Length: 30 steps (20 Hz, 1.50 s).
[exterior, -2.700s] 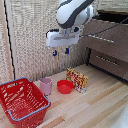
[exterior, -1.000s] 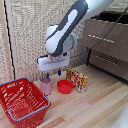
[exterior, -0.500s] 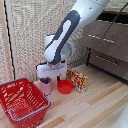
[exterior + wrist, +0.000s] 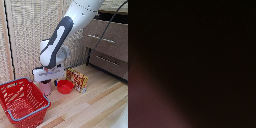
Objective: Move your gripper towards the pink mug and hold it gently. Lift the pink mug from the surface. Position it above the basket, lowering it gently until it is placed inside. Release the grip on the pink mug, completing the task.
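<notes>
In the exterior view the white boxy gripper [image 4: 47, 81] has come straight down onto the pale pink mug [image 4: 46, 90], which stands on the wooden surface. The mug's lower part shows under the gripper; the fingers are open, not shut on it. The red lattice basket [image 4: 20, 101] with a grey-blue rim stands just to the exterior view's left of the mug, close to it. The wrist view is almost black, with a dim pinkish patch [image 4: 148, 107] filling one corner.
A shallow red bowl [image 4: 65, 87] sits right beside the mug on the exterior view's right. A patterned box [image 4: 77, 80] stands beyond the bowl. A wooden drawer unit [image 4: 107, 47] stands at the right. A pale panelled wall is behind.
The arm has come down from high above the surface and shifted slightly to the exterior view's left, until the gripper sits over the mug. Mug, bowl, box and basket have not moved.
</notes>
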Tool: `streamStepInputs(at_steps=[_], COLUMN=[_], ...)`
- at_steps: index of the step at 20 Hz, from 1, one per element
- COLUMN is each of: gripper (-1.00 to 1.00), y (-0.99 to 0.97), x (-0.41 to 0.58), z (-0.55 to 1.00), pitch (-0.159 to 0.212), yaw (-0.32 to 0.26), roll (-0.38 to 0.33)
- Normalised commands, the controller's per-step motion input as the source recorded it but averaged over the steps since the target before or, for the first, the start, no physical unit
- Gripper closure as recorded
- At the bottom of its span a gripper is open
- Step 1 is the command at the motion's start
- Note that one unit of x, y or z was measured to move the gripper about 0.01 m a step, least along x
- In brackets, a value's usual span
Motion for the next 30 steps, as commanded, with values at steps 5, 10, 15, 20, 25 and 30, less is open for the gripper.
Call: streamStepInputs(at_steps=[5,10,15,20,25,30], gripper=[1.00,1.00,1.00,1.00,1.00,1.00], y=[0.25,0.18,0.03,-0.04,-0.03,0.00], x=[0.049,0.065,0.179,0.285,0.321,0.392], z=[-0.01,0.00,0.18,0.50,0.71,0.68], pitch=[0.047,0.003,0.000,0.015,0.052,0.093], yaw=[0.027,0.000,-0.027,-0.007,0.000,0.000], roll=[-0.093,-0.078,-0.070,-0.030,-0.001,0.000])
